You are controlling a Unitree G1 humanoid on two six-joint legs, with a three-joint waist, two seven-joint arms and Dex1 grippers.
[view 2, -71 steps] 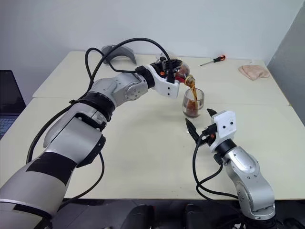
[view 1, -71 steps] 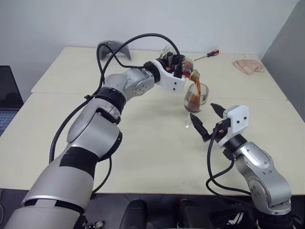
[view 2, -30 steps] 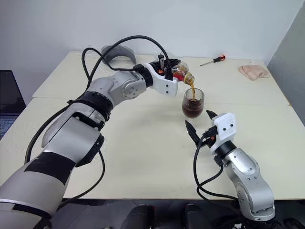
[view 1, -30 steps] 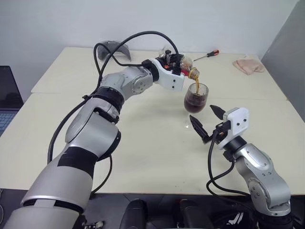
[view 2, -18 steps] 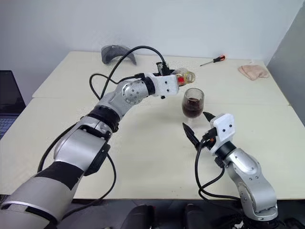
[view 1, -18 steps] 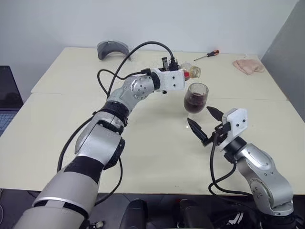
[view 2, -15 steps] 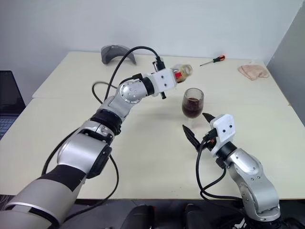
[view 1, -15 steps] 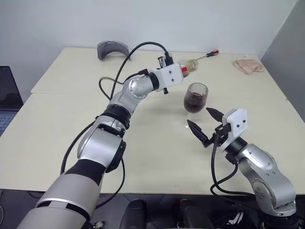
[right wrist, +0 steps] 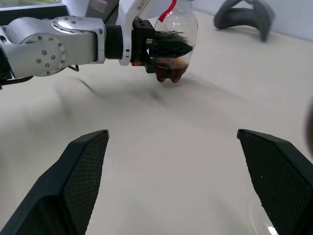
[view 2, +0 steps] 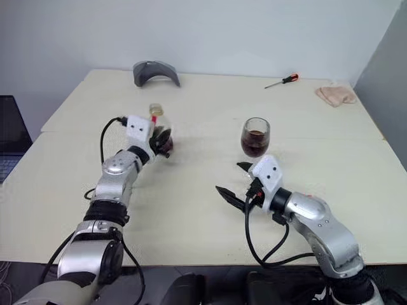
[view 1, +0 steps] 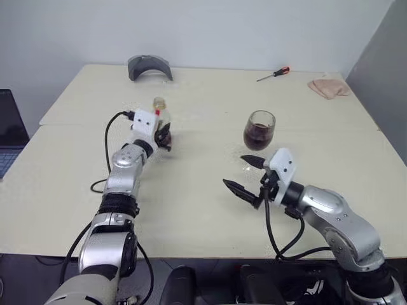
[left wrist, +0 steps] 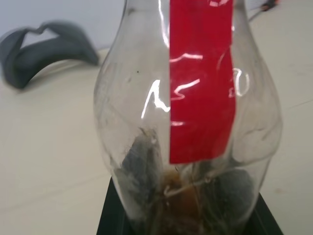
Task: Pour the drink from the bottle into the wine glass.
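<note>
The bottle (view 1: 162,130) stands upright at the left of the table, its yellowish top (view 1: 158,101) up, with my left gripper (view 1: 164,136) shut on its lower body. In the left wrist view the clear bottle (left wrist: 146,98) has a red label (left wrist: 203,83) and a little dark drink (left wrist: 176,196) at the bottom. I cannot tell whether its base touches the table. The wine glass (view 1: 259,130) stands apart at centre right, its bowl about half full of dark drink. My right gripper (view 1: 236,173) is open, low in front of the glass and holding nothing; its fingers (right wrist: 83,186) point toward the bottle (right wrist: 173,44).
A grey curved object (view 1: 149,67) lies at the far left of the table (view 1: 191,203), a red-handled screwdriver (view 1: 275,74) and a pink cloth (view 1: 329,87) at the far right. A laptop (view 1: 9,130) shows past the left edge. A seam joins two tabletops.
My left arm has swung the bottle away from the glass, left and down, and turned it from tilted to upright. Pouring has stopped. My right gripper has shifted left, still open.
</note>
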